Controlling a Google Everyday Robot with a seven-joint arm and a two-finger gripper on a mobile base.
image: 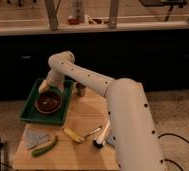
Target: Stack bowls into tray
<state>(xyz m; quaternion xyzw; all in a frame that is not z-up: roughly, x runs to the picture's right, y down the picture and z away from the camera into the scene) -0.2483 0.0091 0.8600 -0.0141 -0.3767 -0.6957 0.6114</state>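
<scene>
Desk front: a grey cloth [35, 137], a green vegetable [44, 147], a yellow utensil [74, 135] and a brush [102, 136] lie on the wooden desk [83, 115].
Tray: the green tray [30, 116] sits at the desk's left edge.
Bowls: one dark red-brown bowl [49, 102], perhaps a stack, rests inside the tray.
Pincer: the pincer [45, 88] hangs just behind the bowl, over the tray.
Cup: a small metal cup [80, 90] stands just right of the tray.
Progress: no bowls outside the tray; stacking looks nearly finished.
</scene>
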